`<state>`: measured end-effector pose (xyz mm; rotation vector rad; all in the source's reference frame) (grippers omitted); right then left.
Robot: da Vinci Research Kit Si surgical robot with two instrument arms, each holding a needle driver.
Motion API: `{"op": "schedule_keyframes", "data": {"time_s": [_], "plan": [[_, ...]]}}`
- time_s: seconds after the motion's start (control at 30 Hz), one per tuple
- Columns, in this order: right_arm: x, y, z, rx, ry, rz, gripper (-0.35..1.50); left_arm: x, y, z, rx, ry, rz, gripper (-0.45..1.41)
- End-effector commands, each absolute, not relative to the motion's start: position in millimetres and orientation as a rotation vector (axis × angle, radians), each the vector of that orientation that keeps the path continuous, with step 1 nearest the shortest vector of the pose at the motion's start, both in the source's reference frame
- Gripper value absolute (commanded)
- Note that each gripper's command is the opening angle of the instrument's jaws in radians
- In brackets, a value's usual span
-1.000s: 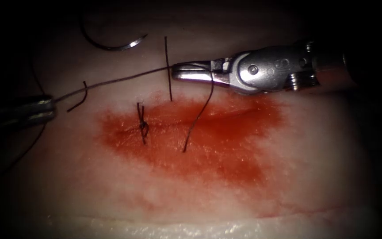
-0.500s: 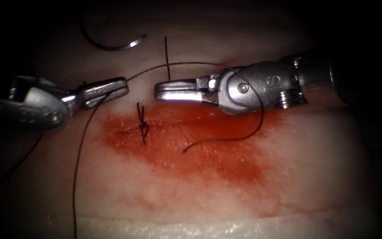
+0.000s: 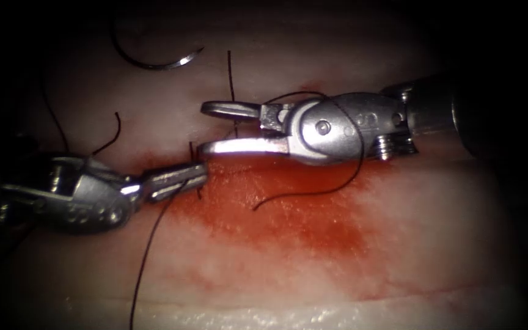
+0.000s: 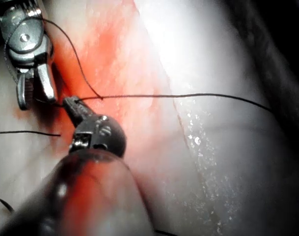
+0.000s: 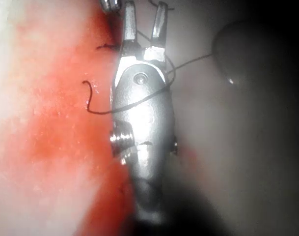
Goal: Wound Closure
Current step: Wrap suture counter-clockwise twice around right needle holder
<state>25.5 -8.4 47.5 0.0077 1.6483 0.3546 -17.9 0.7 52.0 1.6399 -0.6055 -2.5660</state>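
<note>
knot-tying: left steel needle driver [image 3: 175, 181] clamped on dark thread [image 3: 145, 269], loop round gaping right steel needle driver [image 3: 215, 128]; curved steel needle [image 3: 154, 61] loose near far edge of pale tissue [image 3: 398, 256]; next needs short tail.

My endoscope view fades to black at its edges; glare whitens my right tool [image 3: 206, 129] and the tissue [image 4: 208, 54].

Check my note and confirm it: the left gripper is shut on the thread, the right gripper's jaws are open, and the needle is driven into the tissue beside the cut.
One thing is wrong. The endoscope view shows the needle lying free on the tissue, above the cut and held by neither tool. The rest stands: the left gripper is shut on the thread, and the right gripper has its jaws open.
</note>
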Motion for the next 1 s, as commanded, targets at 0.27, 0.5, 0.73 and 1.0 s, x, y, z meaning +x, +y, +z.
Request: {"op": "schedule_keyframes", "data": {"time_s": [0.27,0.5,0.73,1.0], "plan": [[25.3,-7.7,48.7,-0.042,1.582,0.393,0.91,-20.6,-2.6,49.7,1.684,-0.566,-2.536,-0.45],[25.9,-8.3,48.9,-0.031,1.549,0.373,0.84,-21.9,-2.8,47.5,1.715,-0.528,-2.519,-0.45],[26.1,-9.8,50.2,0.029,1.470,0.278,0.74,-20.9,1.5,44.1,1.763,-0.513,-2.492,-0.45],[26.9,-11.7,50.9,0.090,1.503,0.204,0.69,-20.1,7.8,43.9,1.877,-0.456,-2.441,-0.45]]}}
